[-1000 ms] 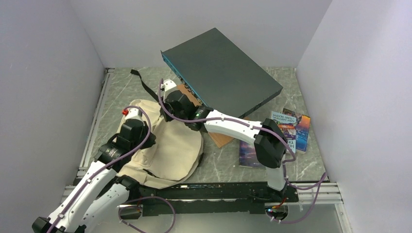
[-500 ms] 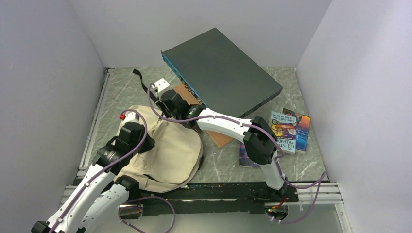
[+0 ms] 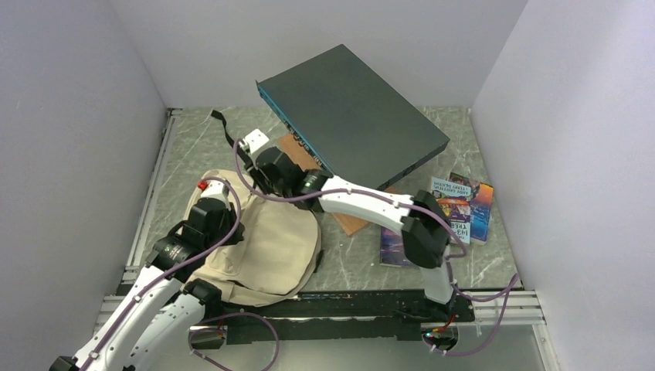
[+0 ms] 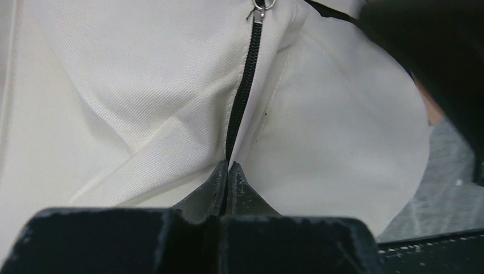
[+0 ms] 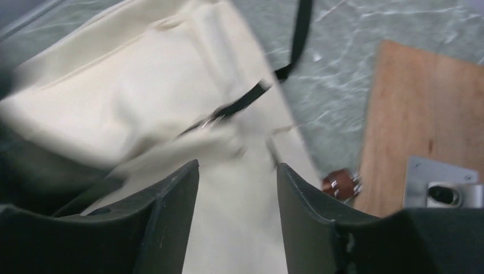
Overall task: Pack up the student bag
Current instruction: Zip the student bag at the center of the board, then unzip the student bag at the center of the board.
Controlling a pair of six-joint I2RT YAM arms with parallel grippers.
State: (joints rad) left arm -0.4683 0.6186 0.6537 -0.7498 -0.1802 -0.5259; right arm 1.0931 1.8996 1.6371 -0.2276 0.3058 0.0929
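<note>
Grey-green marbled tabletop (image 3: 193, 147) lay between white walls (image 3: 77, 116). We saw the cream canvas backpack (image 3: 270, 239) flat at near-left, long axis near-to-far, strap end rearward. The left gripper (image 4: 228, 171) pinched its zipper seam, and the right gripper (image 5: 237, 168) gaped above it.

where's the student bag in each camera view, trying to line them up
Top external: student bag lower left, between the arms.
Left wrist: fills most of the frame, zipper down the middle.
Right wrist: upper left to centre.
Shared landmark: grey marbled table.
</note>
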